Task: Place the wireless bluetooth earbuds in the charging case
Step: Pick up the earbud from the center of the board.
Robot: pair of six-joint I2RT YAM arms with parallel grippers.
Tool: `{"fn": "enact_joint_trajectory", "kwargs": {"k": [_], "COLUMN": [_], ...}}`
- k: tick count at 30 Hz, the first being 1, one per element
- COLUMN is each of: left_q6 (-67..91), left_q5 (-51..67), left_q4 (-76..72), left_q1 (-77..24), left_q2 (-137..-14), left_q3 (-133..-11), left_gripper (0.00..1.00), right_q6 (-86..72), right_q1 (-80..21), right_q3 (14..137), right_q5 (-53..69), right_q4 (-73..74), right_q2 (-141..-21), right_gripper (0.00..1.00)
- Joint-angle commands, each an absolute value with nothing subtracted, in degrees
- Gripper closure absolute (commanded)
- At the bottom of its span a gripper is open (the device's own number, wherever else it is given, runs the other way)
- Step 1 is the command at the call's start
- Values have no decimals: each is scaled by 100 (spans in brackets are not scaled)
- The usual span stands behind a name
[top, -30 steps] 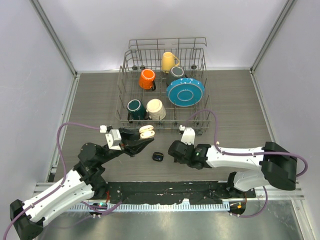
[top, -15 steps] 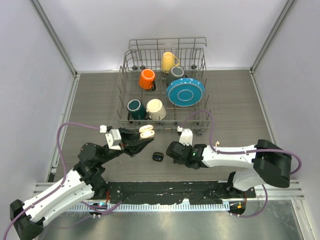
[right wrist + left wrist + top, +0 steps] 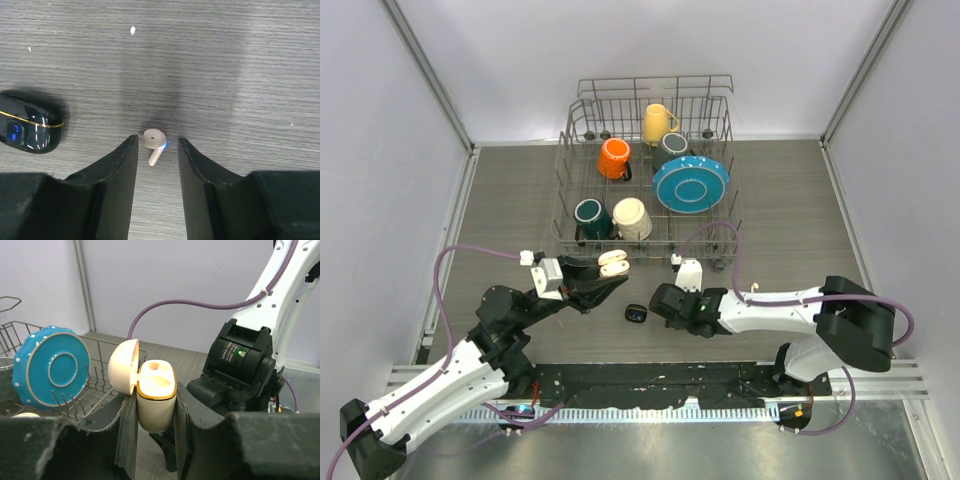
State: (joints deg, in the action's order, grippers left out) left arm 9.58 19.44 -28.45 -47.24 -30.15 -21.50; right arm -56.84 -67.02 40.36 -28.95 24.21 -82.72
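Right arm has slid left across the table over the last second. In the top view its head now sits just right of the black case, closer than it was. Its jaws have also narrowed over that second.

Right gripper: jaws part-spread, one either side of the white bud, a thin gap on each side, nothing pinched yet. The bud lies flat on the table, stem pointing near, with a small blue glow at its right edge. In the wrist view the black case is well left of the bud, lid down, and clear of the jaws.

Left arm hasn't moved. Left gripper is pinching the cream case by its lower body, upright, raised off the table just near the rack. The lid is hinged open to the left. One socket shows on top and looks empty; can't tell about the other.

My read: approach is done and the close is underway, so this is the pick of the white bud. The receiving case is already open, so next is lift and carry left to it. Risk: the bud is tiny and rounded and could squirt out or roll as the jaws meet. The other bud is visible in the top view, just behind the right arm's white link.
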Motion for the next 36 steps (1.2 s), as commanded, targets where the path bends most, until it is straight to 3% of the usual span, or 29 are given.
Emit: {"fn": "enact_joint_trajectory", "kwargs": {"k": [1, 24, 36], "left_q6": [879, 879, 879], "left_q5": [1863, 1846, 1828], "left_q4": [-2997, -2997, -2971], "left_q1": [-4737, -4737, -4737], "left_q2": [-3006, -2997, -2971], "left_q3": [-2136, -2109, -2074], "left_gripper": [100, 100, 100], "right_q6": [-5625, -5730, -5748], "right_q1": [-6724, -6513, -6495], "right_q3": [4315, 4342, 4298], "right_q5": [-3015, -2778, -2751], "right_q4": [2294, 2364, 2496], "right_q2": [-8349, -8569, -8455], "right_gripper": [57, 60, 67]}}
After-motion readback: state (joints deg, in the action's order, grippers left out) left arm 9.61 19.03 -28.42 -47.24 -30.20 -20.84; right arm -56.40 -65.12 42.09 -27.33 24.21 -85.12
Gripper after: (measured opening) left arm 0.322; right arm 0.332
